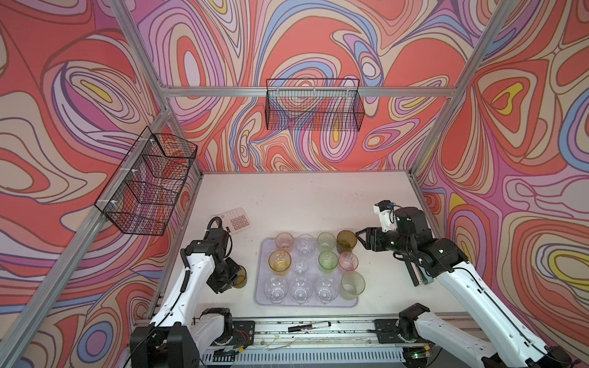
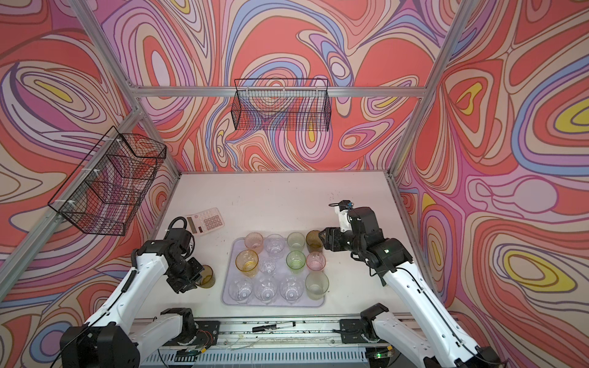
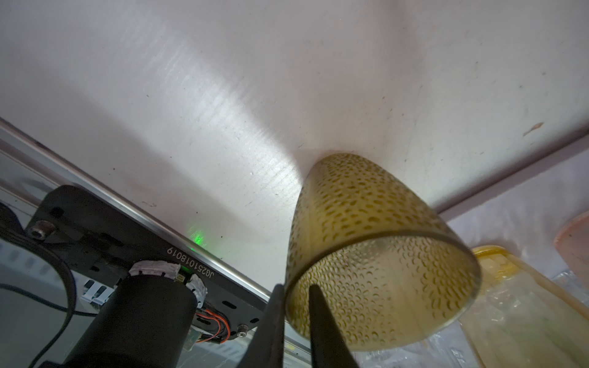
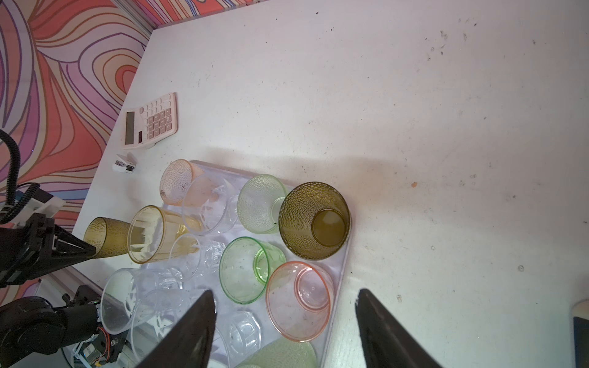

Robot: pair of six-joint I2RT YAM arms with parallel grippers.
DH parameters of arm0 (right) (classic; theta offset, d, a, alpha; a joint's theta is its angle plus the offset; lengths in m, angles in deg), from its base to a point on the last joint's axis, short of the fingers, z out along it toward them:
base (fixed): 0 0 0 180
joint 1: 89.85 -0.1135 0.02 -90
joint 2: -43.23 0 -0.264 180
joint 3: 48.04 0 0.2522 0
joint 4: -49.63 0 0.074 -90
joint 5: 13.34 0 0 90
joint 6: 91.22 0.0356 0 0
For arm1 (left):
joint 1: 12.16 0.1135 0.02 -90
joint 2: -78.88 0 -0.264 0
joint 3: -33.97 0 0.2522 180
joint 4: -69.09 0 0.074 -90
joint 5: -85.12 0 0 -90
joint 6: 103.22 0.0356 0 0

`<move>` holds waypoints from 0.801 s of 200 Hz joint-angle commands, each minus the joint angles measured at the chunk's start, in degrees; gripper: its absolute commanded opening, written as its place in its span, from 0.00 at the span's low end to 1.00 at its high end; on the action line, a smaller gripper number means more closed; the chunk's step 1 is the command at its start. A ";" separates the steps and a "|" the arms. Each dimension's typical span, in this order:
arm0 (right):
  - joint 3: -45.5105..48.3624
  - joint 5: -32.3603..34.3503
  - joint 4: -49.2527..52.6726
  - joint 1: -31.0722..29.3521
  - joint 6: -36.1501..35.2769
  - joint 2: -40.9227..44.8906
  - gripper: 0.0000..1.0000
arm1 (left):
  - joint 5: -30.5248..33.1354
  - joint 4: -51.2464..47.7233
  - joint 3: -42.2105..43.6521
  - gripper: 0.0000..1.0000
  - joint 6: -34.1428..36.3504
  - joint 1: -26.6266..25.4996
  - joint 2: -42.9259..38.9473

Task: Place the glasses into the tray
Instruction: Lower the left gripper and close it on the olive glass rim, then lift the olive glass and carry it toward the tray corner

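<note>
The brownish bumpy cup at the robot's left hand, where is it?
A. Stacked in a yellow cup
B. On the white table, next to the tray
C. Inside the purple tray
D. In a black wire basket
B: the olive-brown glass stands on the table just outside the tray, with the left gripper at its rim, one finger inside and one outside.

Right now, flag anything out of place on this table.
One olive-brown dimpled translucent tumbler stands on the white table, left of the pale lavender rectangular tray that holds the other glasses. The left end effector straddles its rim.
</note>
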 commanded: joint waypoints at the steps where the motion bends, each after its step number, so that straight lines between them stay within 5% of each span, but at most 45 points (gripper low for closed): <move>1: -1.13 0.54 0.51 0.17 -0.41 -0.07 0.72 | 1.17 -1.25 -0.54 0.14 -0.42 0.54 -0.36; 160: -0.76 0.84 0.65 0.18 -0.14 0.41 0.72 | 0.86 -1.38 -7.67 0.00 8.93 0.57 4.81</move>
